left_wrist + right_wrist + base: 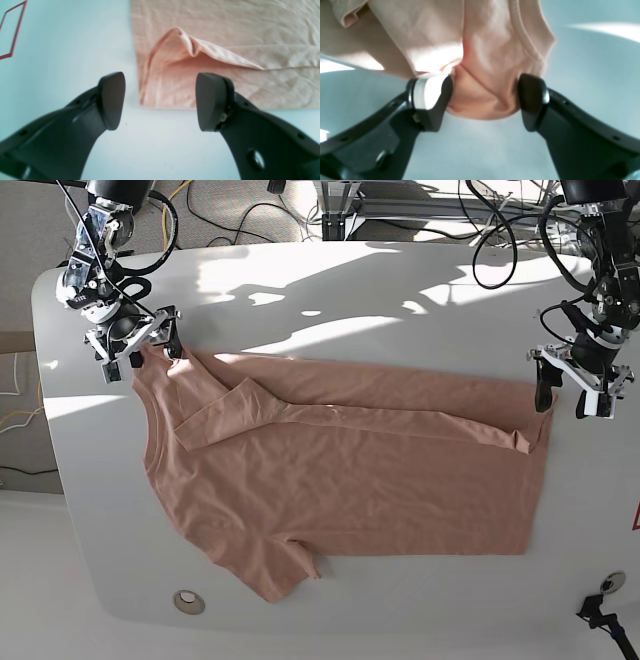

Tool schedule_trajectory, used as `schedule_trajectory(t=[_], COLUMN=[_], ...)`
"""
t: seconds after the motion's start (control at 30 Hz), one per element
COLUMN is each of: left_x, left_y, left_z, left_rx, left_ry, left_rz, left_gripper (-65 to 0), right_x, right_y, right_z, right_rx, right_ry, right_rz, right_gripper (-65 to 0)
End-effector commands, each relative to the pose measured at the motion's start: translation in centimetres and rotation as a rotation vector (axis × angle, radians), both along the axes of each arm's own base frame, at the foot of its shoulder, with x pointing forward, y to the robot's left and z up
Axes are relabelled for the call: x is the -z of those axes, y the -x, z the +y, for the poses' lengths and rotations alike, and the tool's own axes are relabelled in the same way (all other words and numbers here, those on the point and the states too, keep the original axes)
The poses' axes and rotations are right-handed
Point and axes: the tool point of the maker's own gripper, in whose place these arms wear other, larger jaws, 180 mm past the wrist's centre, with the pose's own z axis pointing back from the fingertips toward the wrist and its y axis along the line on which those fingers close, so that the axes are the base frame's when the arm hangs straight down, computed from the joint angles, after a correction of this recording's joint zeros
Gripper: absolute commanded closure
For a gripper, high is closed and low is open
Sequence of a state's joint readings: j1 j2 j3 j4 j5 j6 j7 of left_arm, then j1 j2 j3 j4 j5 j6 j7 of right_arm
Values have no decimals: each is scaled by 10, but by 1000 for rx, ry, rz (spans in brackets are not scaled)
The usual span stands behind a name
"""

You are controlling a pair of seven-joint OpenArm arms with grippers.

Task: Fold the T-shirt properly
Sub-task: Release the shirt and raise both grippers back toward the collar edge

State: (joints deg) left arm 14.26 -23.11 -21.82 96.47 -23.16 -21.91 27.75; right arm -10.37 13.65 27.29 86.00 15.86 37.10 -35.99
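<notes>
Seen from its own wrist, the left claw (160, 101) stands wide apart with nothing between its dark pads, hovering over bare white desk (155, 150) just short of a corner of the large salmon-pink, wrinkled cotton T-shirt (225, 37). Directly ahead of the claw that corner is turned back on itself in a small raised flap; beyond it the fabric lies flat, and off to the claw's left there is only open desk with a red outlined marking (12, 30) far out. The raised flap looks like a fold that was laid over from this end, and the claw appears placed to either let go of it or take it again; which, I cannot tell. The right claw (485, 102) is also spread wide, but here a bunched lobe of the T-shirt (480, 62) near the ribbed neck band sits between its pads, touching or nearly touching both; the spread suggests a loose hold or none, not a firm pinch. In the base view the T-shirt (340, 480) lies spread across the middle of the desk (400, 600), one long side doubled over in a narrow strip running between the right claw (140, 352) and the left claw (572, 395). Beyond each claw the desk rim is close, so room to move lies mainly inward over the shirt and toward the wide bare strip on its far side.
</notes>
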Motion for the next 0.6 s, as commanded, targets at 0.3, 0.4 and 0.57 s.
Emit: schedule_trajectory(t=[0.3, 0.4, 0.57], left_x=[-2, 20, 47], left_y=[-20, -17, -20], left_z=[28, 29, 24], left_rx=[-70, -79, -80], left_ry=[27, 50, 85], left_rz=[-25, 28, 94], left_gripper=[-409, -409, -412], right_x=[-3, -2, -2], right_y=[-2, 0, 0], right_z=[-5, -5, -5], right_rx=[1, 1, 1], right_ry=[17, 17, 17], right_rz=[-3, 0, 0], right_gripper=[0, 0, 0])
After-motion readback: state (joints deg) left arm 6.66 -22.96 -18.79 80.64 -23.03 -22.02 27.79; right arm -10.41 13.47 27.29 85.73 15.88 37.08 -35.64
